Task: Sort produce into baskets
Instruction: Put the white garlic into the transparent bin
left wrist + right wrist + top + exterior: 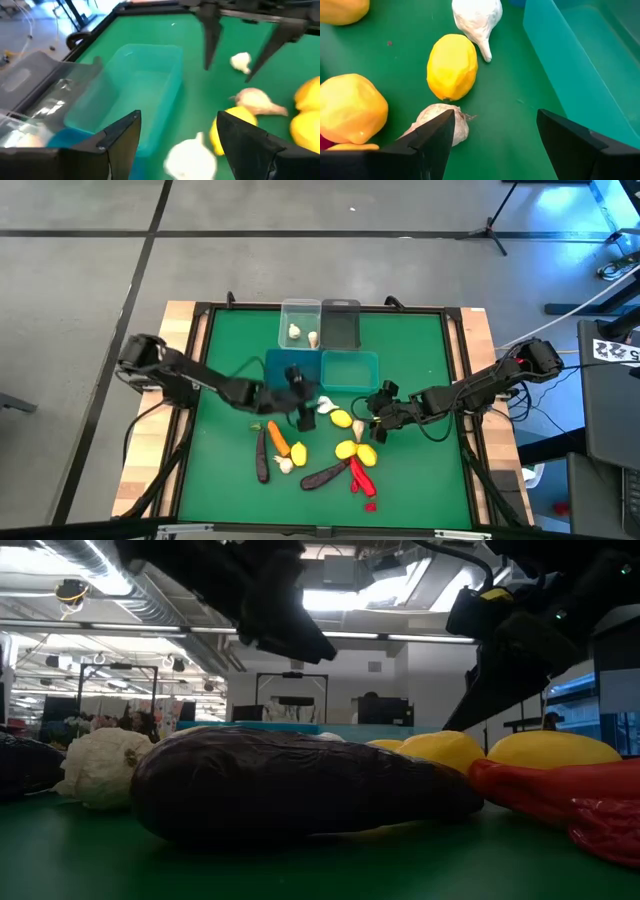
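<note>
Loose produce lies on the green mat: a white garlic bulb (pixel 325 406), lemons (pixel 341 419) (pixel 347 449), a carrot (pixel 277 438), eggplants (pixel 325 475) and red chilies (pixel 360 475). The four baskets cluster at the far middle: a clear one (pixel 300 323) with two garlic bulbs in it, a dark grey one (pixel 341 323) and two teal ones (pixel 350 368) (pixel 272 363). My left gripper (pixel 175 145) is open above the near edge of the teal baskets, with the white garlic (pixel 190 157) below it. My right gripper (pixel 492 135) is open, low over the mat, beside a brownish garlic bulb (pixel 440 125).
A lemon (pixel 452 65) and the white garlic (pixel 477 20) lie just ahead of my right gripper, with the teal basket's wall (pixel 560 65) close beside it. In the low view an eggplant (pixel 300 785) fills the foreground. Black rails and a wooden border (pixel 185 330) frame the mat.
</note>
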You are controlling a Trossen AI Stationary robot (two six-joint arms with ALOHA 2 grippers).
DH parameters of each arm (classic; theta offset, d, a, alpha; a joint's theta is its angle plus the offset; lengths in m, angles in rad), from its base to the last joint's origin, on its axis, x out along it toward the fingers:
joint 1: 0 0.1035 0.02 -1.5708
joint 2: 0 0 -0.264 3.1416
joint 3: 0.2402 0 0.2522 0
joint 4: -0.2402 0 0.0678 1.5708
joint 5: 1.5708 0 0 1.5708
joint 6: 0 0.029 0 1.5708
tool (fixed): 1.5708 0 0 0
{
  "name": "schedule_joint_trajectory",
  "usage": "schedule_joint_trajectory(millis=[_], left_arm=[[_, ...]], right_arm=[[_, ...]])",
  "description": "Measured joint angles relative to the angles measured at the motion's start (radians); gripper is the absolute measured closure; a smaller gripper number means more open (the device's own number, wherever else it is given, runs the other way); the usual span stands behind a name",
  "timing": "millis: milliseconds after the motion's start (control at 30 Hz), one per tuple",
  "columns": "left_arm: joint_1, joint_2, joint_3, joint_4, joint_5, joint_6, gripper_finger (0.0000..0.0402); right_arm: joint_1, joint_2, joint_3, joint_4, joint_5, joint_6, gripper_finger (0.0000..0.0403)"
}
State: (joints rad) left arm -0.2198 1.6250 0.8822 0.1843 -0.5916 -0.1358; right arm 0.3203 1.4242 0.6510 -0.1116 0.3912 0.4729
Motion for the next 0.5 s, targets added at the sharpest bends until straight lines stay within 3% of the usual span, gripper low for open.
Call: schedule_joint_trajectory(millis=[133, 333, 500], left_arm=[[-0.067, 0.075, 0.000, 0.104, -0.117, -0.074, 0.0146], [-0.097, 0.165, 0.058, 0.112, -0.245, -0.118, 0.0146], [-0.097, 0.252, 0.140, 0.111, -0.294, -0.121, 0.0146]], right_arm=[[0.000, 0.000, 0.000, 0.000, 0.000, 0.020, 0.0123], [0.000, 0.000, 0.000, 0.000, 0.000, 0.024, 0.0123], [0.000, 0.000, 0.000, 0.000, 0.000, 0.024, 0.0123]])
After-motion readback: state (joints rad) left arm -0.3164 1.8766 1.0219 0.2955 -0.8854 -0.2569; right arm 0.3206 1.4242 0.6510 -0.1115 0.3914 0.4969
